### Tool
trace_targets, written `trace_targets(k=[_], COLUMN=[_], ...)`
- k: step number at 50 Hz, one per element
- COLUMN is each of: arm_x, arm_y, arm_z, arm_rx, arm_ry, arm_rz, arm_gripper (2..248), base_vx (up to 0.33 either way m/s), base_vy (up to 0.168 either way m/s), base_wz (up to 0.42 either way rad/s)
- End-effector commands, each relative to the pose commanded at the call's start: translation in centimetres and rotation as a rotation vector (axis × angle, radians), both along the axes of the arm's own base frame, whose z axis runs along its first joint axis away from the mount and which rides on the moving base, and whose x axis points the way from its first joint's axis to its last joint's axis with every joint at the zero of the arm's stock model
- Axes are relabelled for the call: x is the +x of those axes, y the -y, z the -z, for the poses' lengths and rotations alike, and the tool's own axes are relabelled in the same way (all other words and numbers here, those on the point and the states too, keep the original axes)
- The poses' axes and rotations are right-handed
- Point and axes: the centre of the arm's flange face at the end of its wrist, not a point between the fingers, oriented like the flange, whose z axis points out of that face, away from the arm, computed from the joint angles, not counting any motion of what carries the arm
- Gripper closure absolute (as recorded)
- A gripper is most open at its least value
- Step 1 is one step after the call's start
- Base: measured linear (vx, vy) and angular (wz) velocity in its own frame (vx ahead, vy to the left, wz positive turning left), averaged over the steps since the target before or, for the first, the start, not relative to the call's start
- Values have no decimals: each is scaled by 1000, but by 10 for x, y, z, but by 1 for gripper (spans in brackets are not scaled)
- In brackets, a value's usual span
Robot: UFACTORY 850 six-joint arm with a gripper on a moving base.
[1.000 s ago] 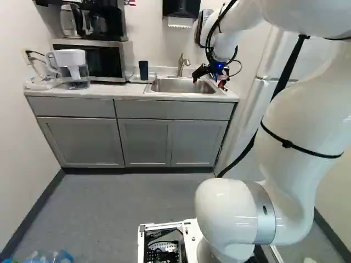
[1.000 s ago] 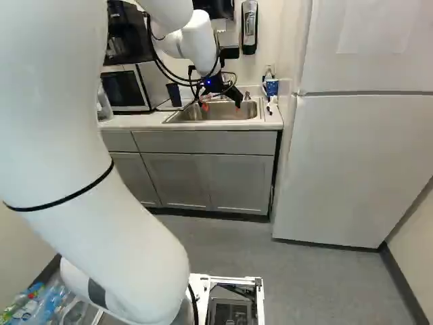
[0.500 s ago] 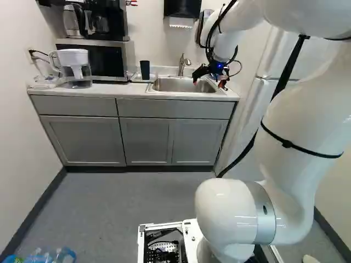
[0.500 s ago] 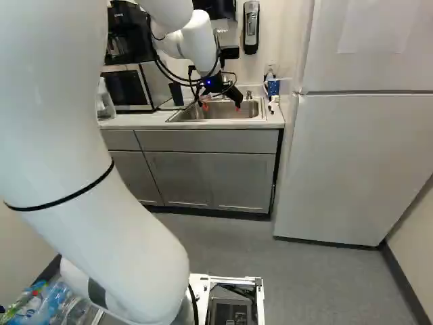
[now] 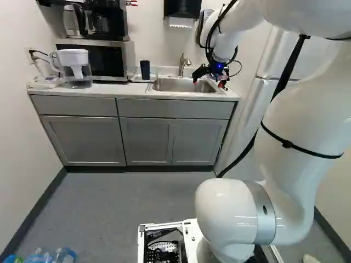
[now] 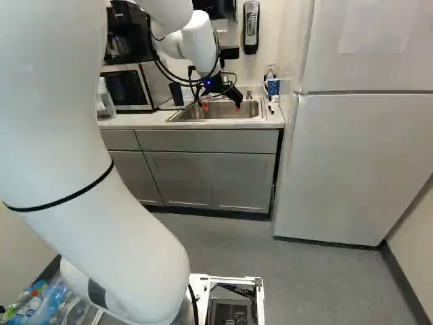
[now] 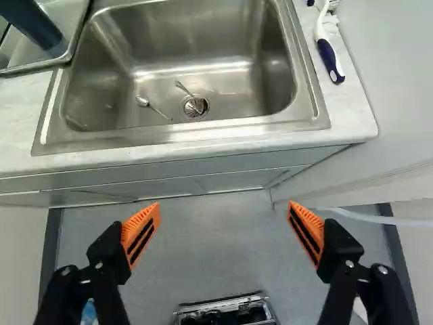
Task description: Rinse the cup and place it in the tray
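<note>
Taking twelve o'clock as straight ahead of the gripper [image 7: 224, 218] in the wrist view, the sink [image 7: 193, 57] lies at twelve, and the dark cup [image 5: 145, 69] stands in the tray [image 7: 65, 55] at between ten and eleven, apparently upright. The cup is well apart from the gripper. Whether the cup is wet or rinsed cannot be established. Two findings are possible: either the rinse is done and the placing complete, or the cup awaits collection. The final location required by the task is met, so the former is judged likelier. If so, the next move calls for drawing back clear of the sink front and the faucet [image 5: 182, 64]; if not, a reach toward ten or eleven and a careful close around the cup, whose tall, narrow form could tip if nudged. Gripper condition: fingers wide apart, orange pads [image 7: 147, 215] facing each other, nothing held between them and no contact observed. Noted also: two spoons [image 7: 143, 101] by the drain [image 7: 195, 106], at twelve, and a brush [image 7: 329, 59] on the counter [image 7: 352, 112] at one.
</note>
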Motion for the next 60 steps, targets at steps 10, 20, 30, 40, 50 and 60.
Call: trace_targets(k=[10,20,30,40,50,60], arm_x=[-2,-5,-9,-14,-21,-31], arm_y=[-2,-5,-8,-13,-18,-25], arm_z=[5,13,23,35,50,67], arm_rx=[-3,-7,-12,-18,-25,-33], arm_ry=[10,25,45,69,99,134], arm_rz=[-2,-4,-7,-12,-17,-25], arm_gripper=[3,3,3,3,3,3], base_vx=[0,0,0,0,0,0], base_vy=[0,0,0,0,0,0], base_wz=[0,0,0,0,0,0])
